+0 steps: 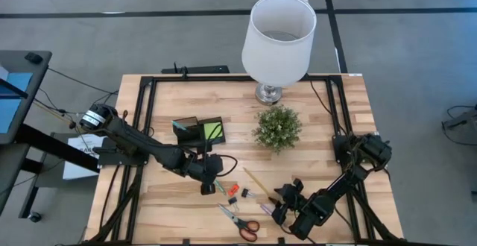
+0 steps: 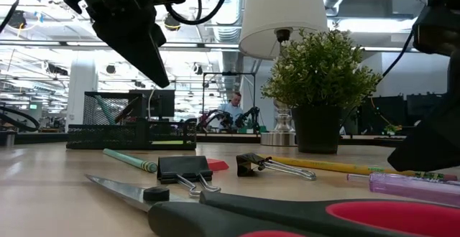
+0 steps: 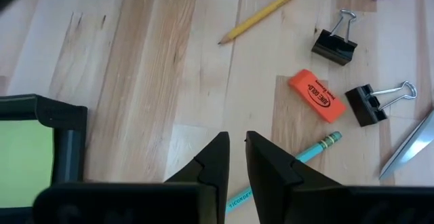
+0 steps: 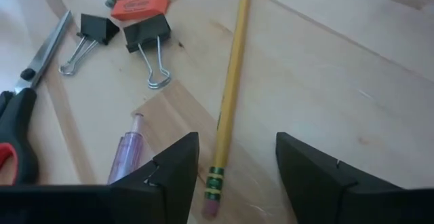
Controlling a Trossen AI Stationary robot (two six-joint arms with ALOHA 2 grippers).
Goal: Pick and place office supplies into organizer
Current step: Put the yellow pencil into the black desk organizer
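So the wooden slatted table [image 1: 171, 201] has most of the office stuff still loose on it; the small black mesh desk organizer [image 1: 200, 131] sits left of the little green potted plant [image 1: 278, 127], with the lime-green sticky-note pad [image 1: 214, 131] already lying in its low square tray and something teal [image 1: 181, 124] sticking out of the taller compartment. Behind the plant stands a lamp with a white shade [image 1: 279, 37]. The left gripper [image 3: 236, 157] hovers over bare wood just in front of the organizer, fingers nearly pressed together with only a thin slit between them, pinching nothing; a teal pencil [image 3: 313, 149] lies right beside its tips, with an orange eraser [image 3: 317, 96] and two black binder clips [image 3: 334, 45] a bit further out. The right gripper [image 4: 236, 157] is down near the front right of the table, fingers spread wide, straddling the eraser end of the long yellow pencil [image 4: 230, 95]; can't tell if it's touching it. A translucent purple pen [image 4: 129, 153] lies just beside that, and the red-handled scissors [image 1: 240, 219] sit near the front edge.
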